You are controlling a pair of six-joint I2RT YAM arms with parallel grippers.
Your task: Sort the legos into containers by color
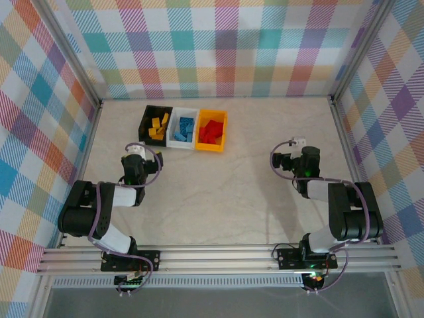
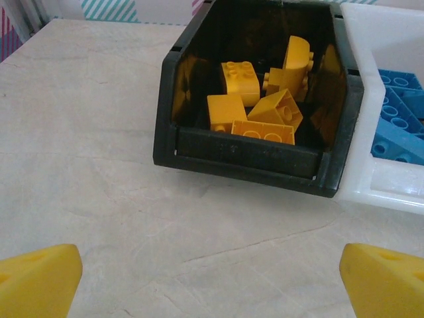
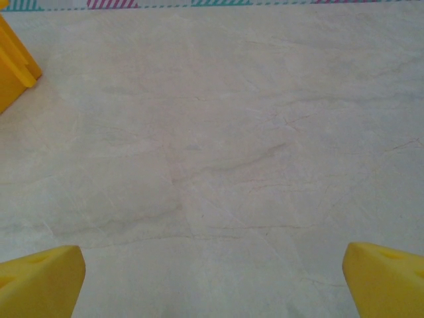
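Three bins stand side by side at the back of the table. The black bin point(image 1: 156, 124) point(image 2: 252, 156) holds several yellow legos point(image 2: 265, 99). The white bin point(image 1: 183, 128) point(image 2: 391, 189) holds blue legos point(image 2: 401, 119). The yellow-orange bin point(image 1: 212, 130) point(image 3: 13, 66) holds red legos point(image 1: 211, 130). My left gripper point(image 1: 134, 154) point(image 2: 212, 281) hangs open just in front of the black bin, with bare table between its yellow fingertips point(image 2: 40, 278). My right gripper point(image 1: 286, 159) point(image 3: 212, 281) is open over bare table right of the bins, with nothing between its fingertips point(image 3: 387, 278).
Plaid walls with metal corner posts point(image 1: 79, 73) enclose the table on three sides. A rail point(image 1: 218, 257) carrying both arm bases runs along the near edge.
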